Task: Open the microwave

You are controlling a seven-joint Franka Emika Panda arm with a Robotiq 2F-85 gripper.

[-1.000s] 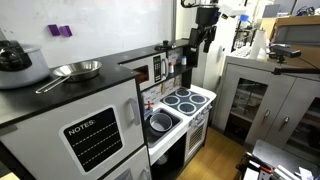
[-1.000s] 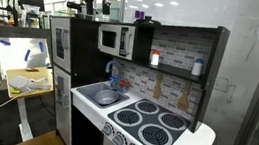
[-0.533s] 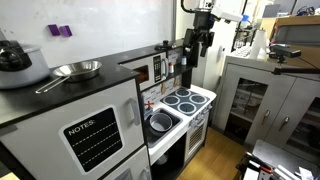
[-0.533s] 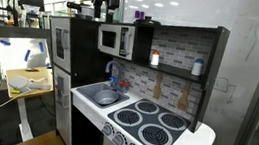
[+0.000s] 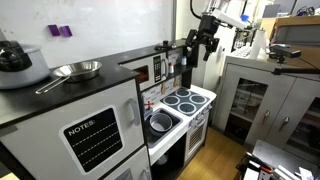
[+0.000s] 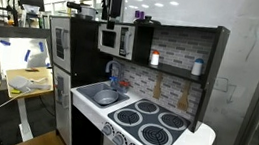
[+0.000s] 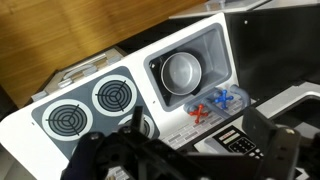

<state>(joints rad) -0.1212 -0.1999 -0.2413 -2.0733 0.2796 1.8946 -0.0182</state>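
The toy microwave sits in the upper cabinet of the play kitchen, with a white-framed door, a dark window and a button panel on its right; the door is closed. It also shows in an exterior view. My gripper hangs above and in front of the kitchen's top shelf, apart from the microwave, and shows just above it in an exterior view. In the wrist view the dark fingers stand spread and empty, with the microwave's button panel between them.
Below are the sink with a metal bowl, red and blue tap handles and stove burners. A white "NOTES" door, a pan and a pot stand beside. A glass-door cabinet is close by.
The gripper has moved closer over the top of the kitchen cabinet toward the microwave and has tilted. The microwave door has stayed closed.
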